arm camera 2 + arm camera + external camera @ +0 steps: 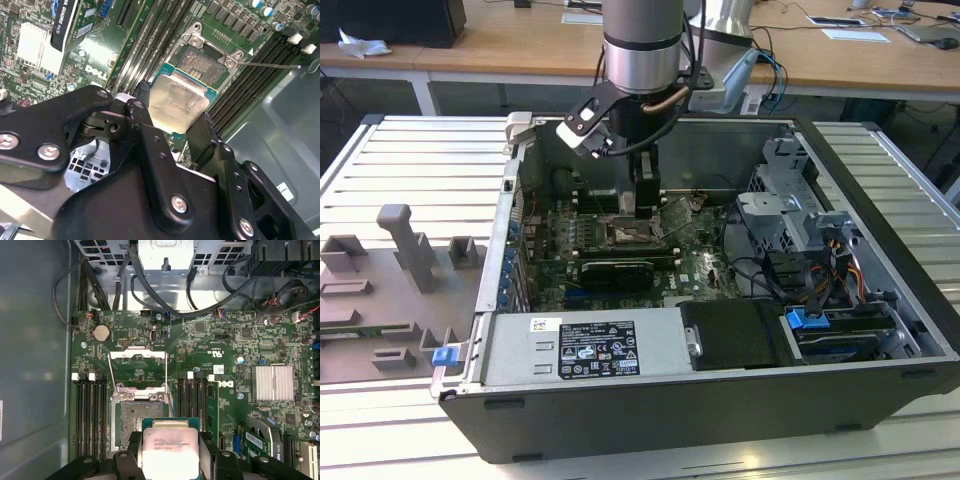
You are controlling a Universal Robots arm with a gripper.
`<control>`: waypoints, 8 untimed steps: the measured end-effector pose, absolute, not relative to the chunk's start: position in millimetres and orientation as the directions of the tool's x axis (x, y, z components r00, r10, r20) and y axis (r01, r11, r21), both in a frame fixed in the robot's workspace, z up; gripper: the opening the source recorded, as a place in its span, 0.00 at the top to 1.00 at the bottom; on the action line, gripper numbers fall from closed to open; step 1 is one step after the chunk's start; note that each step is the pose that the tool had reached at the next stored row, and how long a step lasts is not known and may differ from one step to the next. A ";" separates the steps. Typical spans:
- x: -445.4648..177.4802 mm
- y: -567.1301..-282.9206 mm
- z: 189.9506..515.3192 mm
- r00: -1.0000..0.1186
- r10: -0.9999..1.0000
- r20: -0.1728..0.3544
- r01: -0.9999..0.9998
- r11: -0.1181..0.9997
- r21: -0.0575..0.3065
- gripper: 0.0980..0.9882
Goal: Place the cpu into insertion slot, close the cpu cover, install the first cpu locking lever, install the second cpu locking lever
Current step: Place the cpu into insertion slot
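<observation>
Gripper (170,461): clamps the cpu (169,452) by two opposite edges, holds it over the insertion slot (134,416), apparently not yet seated. Cpu cover (137,355) stands open. Could bend socket contacts or seat crooked if lowered tilted or offset. Faces metal top up, edges roughly square with slot rim; shows no distinct long axis.

Wooden desks (520,45) behind | ribbed metal table (420,160) | papers (855,35) on desks
</observation>
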State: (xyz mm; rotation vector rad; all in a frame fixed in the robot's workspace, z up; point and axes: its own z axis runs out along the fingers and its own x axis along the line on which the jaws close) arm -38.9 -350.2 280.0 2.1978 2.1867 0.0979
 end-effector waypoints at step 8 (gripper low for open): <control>-39.0 -350.3 270.3 0.005 1.000 0.017 0.997 -0.006 0.073 0.51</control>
